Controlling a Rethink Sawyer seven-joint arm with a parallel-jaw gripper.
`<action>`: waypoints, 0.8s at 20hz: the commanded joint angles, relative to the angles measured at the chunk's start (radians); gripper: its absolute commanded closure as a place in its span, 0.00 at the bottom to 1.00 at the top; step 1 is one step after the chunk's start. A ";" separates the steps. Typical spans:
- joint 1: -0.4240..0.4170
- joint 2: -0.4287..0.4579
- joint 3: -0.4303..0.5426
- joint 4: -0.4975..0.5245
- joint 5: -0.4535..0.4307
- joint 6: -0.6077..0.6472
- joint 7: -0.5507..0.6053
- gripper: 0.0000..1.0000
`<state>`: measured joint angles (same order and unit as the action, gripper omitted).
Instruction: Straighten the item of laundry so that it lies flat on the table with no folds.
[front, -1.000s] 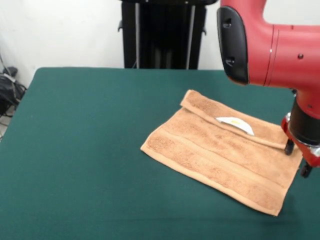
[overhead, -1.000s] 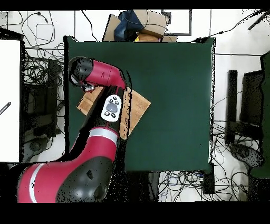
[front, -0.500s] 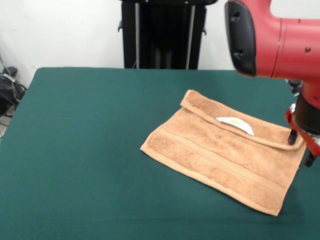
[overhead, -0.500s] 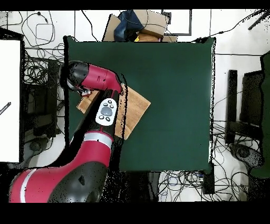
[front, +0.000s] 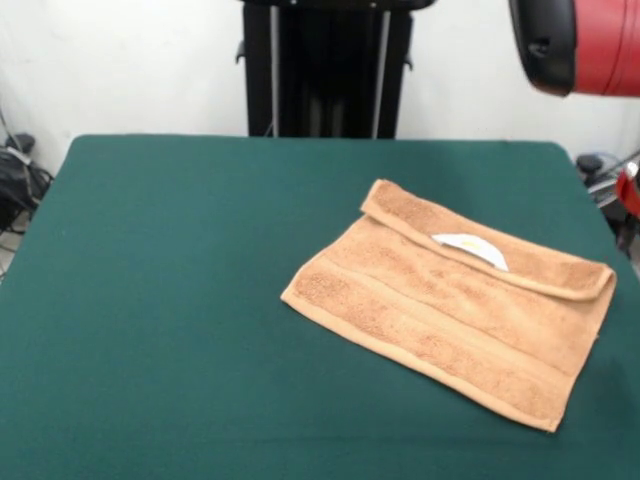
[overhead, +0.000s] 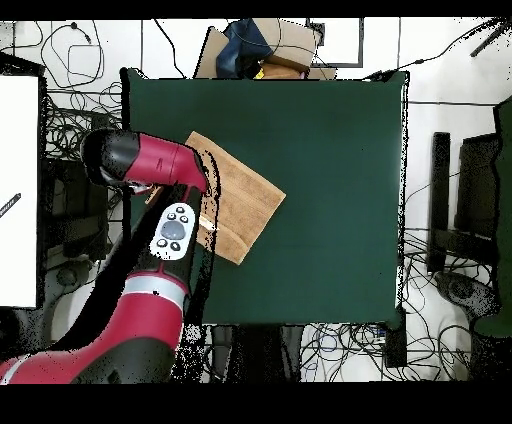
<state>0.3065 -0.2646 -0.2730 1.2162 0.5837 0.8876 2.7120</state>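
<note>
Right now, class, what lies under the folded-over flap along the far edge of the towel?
A white label lies on top of the flap of the towel. The towel surface beneath is covered, so nothing shows there.

towel (front: 455, 310) on table (front: 160, 300), right of center in front view, far edge folded over; arm (front: 580, 45) top-right corner.
</note>
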 joint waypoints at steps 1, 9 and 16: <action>0.006 0.023 0.062 0.186 0.048 -0.166 0.241 0.00; -0.029 0.024 0.091 0.260 0.058 -0.290 0.171 0.00; -0.039 0.035 0.089 0.253 0.044 -0.302 0.165 0.00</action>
<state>0.2901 -0.2718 -0.2721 1.3579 0.6057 0.6235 2.7120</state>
